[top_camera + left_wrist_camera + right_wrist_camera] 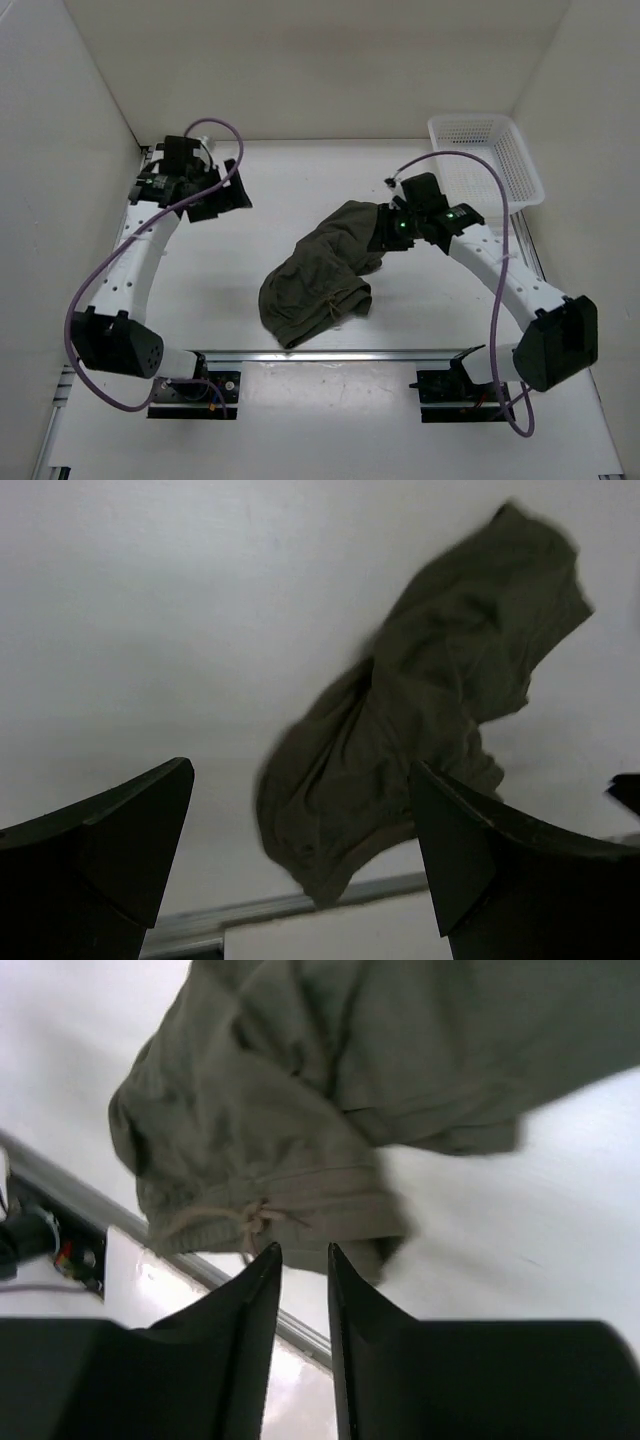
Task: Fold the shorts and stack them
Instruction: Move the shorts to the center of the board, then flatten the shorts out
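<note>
My left claw hangs over the far left of the white worktop, fingers spread wide and holding nothing. In the middle, the dark olive shorts lie crumpled, with the tan drawstring toward the near edge. My right claw is at their far right end, fingers almost together, with no cloth visible between them.
</note>
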### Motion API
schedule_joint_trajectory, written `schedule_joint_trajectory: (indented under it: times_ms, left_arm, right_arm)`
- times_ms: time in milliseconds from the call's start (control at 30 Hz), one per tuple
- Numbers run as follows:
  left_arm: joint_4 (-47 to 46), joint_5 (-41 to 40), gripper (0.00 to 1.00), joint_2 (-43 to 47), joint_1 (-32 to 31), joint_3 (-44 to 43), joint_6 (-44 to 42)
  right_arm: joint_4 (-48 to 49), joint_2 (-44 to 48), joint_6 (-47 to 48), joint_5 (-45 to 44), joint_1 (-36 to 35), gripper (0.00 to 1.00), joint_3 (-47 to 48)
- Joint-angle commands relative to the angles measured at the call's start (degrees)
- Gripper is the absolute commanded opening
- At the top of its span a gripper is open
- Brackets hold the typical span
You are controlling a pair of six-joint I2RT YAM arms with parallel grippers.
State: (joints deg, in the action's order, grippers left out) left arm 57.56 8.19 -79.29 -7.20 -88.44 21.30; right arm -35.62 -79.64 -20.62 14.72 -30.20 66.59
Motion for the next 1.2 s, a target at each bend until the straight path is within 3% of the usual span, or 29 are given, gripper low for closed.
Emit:
schedule_joint_trajectory:
  times_ms: [0,33,67,200,333,667,733,800,900,933,967,1067,1100,1167]
  left_arm:
    - [0.4,0.7,1.0,-1.1,-3.9,7.9,2.6]
    - [-0.1,0.7,1.0,-1.1,-4.7,10.4,3.7]
    - [-0.1,0.7,1.0,-1.1,-5.7,13.0,4.7]
    - [-5.5,4.9,1.0,1.9,-14.1,27.1,12.6]
    - [-10.4,6.5,1.0,4.7,-20.2,38.4,21.5]
    - [-17.5,6.4,1.0,-1.1,-24.2,43.0,21.6]
    - [-19.0,7.2,0.94,-3.7,-24.2,43.0,21.6]
    - [-19.0,6.4,0.73,-5.9,-24.2,42.2,21.6]
    - [-19.0,5.6,0.39,-7.0,-24.2,40.8,21.0]
    - [-19.0,5.1,0.19,-7.0,-24.2,39.9,21.0]
    - [-19.0,5.1,0.1,-7.5,-24.2,39.4,20.3]
    - [-18.2,5.6,0.1,-7.5,-21.7,35.7,18.2]
    - [-17.1,5.6,0.1,-7.5,-20.1,33.9,17.5]
    - [-10.8,2.0,0.1,-7.5,-18.3,24.9,14.6]
  right_arm:
    - [2.0,6.4,-5.2,-4.9,3.8,0.27,-2.1]
    - [1.5,6.4,-7.5,-4.4,4.5,0.28,-3.3]
    - [1.5,6.4,-8.5,-3.7,5.7,0.44,-6.2]
    - [4.2,5.9,-11.2,0.4,7.5,0.88,-12.9]
    - [8.3,1.6,-13.3,7.2,9.0,0.9,-16.7]
    - [15.0,-5.3,-13.2,13.0,7.8,0.89,-19.4]
    - [15.0,-7.6,-13.8,13.1,6.1,0.86,-18.5]
    - [16.4,-9.0,-13.8,13.1,5.0,0.83,-17.7]
    - [16.5,-11.4,-13.8,12.4,3.3,0.67,-16.4]
    - [16.5,-12.5,-13.8,12.4,3.3,0.6,-15.6]
    - [17.0,-12.5,-13.8,12.4,3.3,0.37,-15.6]
    - [17.0,-13.0,-14.4,12.4,3.3,0.05,-11.7]
    - [15.7,-13.0,-14.4,11.9,3.8,0.0,-9.9]
    - [14.2,-14.6,-13.7,11.4,4.4,0.0,-1.0]
